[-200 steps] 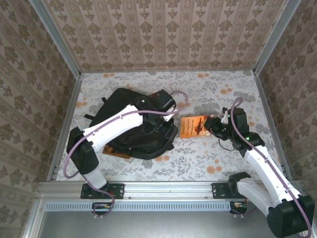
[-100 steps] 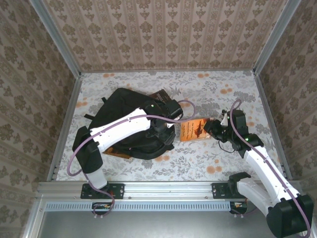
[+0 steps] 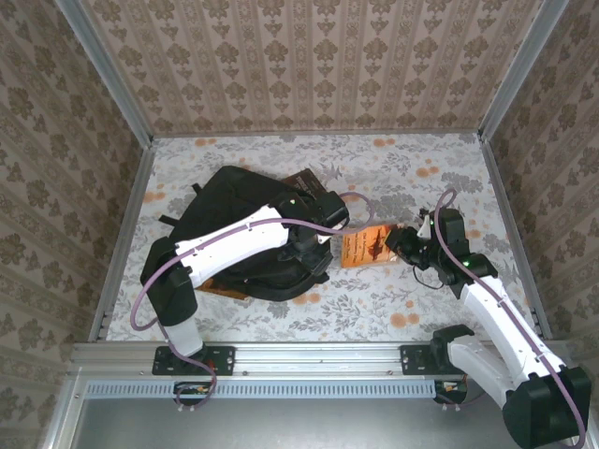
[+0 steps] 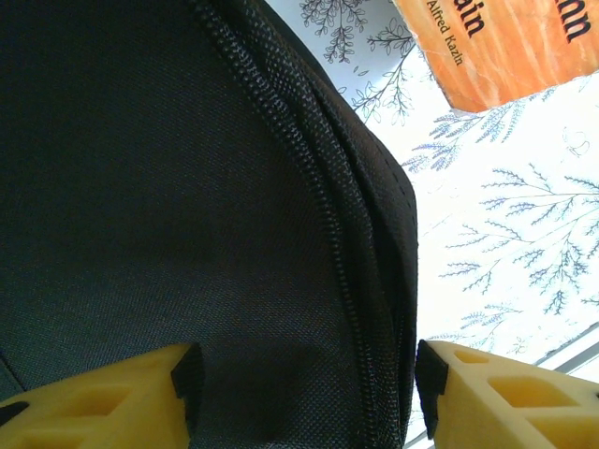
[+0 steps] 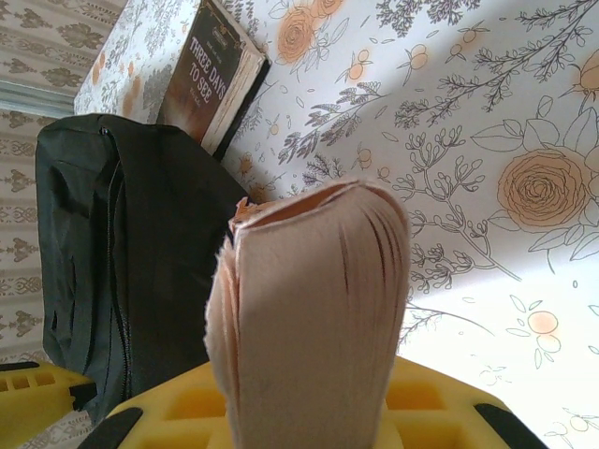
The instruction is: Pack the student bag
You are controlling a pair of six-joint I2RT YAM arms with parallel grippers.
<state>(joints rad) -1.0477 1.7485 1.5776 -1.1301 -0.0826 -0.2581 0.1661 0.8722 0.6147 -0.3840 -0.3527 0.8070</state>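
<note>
L pincer spread astride bag zip edge, fabric betw. its fingers. R pincer pinches book, bag just beyond it. Risk: mouth prob. not wide enough, so book corner may snag zip & shove bag off.

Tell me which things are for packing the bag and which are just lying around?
For the job:
student bag
orange book, held in the right end effector
dark book "Three Days to See", at the bag's far edge

Just there:
floral table cover
patterned walls
</note>
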